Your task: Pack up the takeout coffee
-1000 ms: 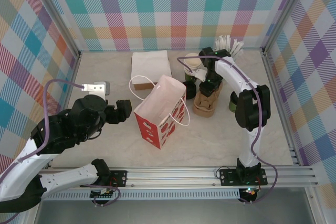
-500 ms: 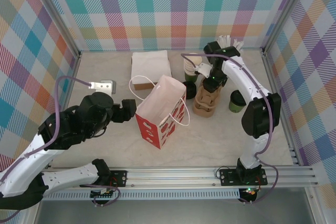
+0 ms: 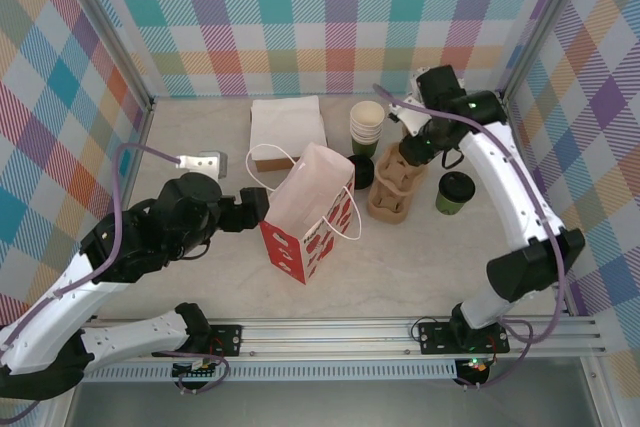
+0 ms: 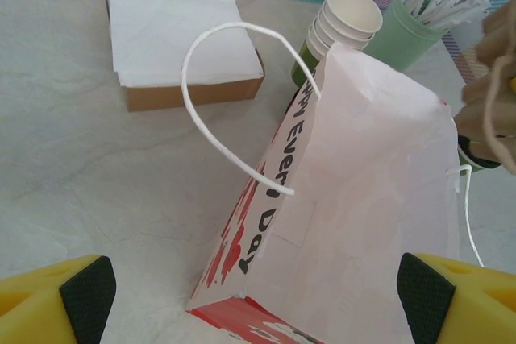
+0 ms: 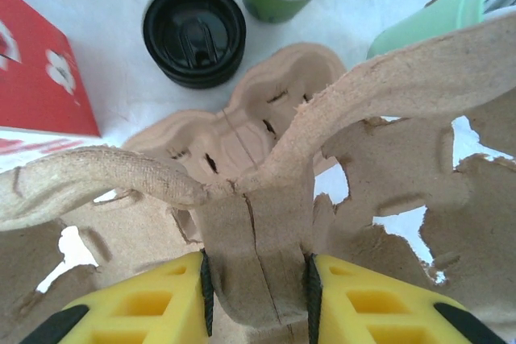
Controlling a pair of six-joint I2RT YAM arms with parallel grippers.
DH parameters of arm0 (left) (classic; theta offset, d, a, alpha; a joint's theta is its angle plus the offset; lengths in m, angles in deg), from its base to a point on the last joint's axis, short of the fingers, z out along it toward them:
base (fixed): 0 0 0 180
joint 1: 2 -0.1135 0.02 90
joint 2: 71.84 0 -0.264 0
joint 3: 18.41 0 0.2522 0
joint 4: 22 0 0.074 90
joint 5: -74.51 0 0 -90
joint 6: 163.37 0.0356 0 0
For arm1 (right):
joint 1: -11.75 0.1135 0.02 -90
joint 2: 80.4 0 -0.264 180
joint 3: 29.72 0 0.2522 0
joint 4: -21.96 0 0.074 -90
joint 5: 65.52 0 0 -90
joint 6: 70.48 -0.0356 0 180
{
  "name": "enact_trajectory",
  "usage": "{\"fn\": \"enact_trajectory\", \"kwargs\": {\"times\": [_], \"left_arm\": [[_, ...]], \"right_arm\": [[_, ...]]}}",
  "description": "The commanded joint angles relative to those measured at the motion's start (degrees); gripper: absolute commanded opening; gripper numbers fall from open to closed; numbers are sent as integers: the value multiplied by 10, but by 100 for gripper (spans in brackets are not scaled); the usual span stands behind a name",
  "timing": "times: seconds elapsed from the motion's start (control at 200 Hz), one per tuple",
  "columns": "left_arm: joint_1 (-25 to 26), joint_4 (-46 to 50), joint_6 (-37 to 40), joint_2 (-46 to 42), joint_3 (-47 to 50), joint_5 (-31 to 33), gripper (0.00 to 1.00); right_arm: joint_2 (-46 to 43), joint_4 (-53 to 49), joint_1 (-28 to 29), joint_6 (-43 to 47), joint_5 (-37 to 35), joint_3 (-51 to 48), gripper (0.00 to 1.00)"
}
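The takeout coffee (image 3: 455, 192), a dark green cup with a black lid, stands upright on the table at the right, free of both grippers. Just left of it, my right gripper (image 3: 413, 147) (image 5: 256, 279) is shut on the centre handle of a brown cardboard cup carrier (image 3: 393, 185) (image 5: 266, 199), which it holds tilted. The open paper bag (image 3: 305, 212) (image 4: 363, 199), red outside and white inside, stands mid-table. My left gripper (image 3: 252, 209) (image 4: 258, 296) is open at the bag's left edge, one finger on either side of it.
A stack of lidless green cups (image 3: 366, 124) (image 4: 343, 26), a black lid (image 3: 362, 169) (image 5: 193, 34), a box of white napkins (image 3: 287, 130) (image 4: 181, 34) and a mint holder of white sticks (image 4: 411, 30) stand behind the bag. Checked walls enclose the table.
My right arm has swung back and to the right with the carrier, uncovering the lidded cup. My left gripper has moved closer to the bag and opened wider.
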Motion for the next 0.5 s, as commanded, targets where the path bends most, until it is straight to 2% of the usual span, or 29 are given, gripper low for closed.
{"fn": "enact_trajectory", "kwargs": {"times": [0.0,0.105,0.235,0.345,0.495], "left_arm": [[-36,-21,-31,-17,27,-67,92],[-69,-47,-39,-20,50,-132,91],[-91,-66,-46,-6,68,-188,91],[-101,-74,-55,6,82,-204,90],[-104,-91,-69,12,109,-204,87]], "right_arm": [[-34,8,-3,-58,78,5,33],[-55,10,-3,-86,144,17,33],[-84,39,0,-120,265,26,33],[-97,71,12,-158,363,30,33],[-89,104,40,-225,444,48,32]]}}
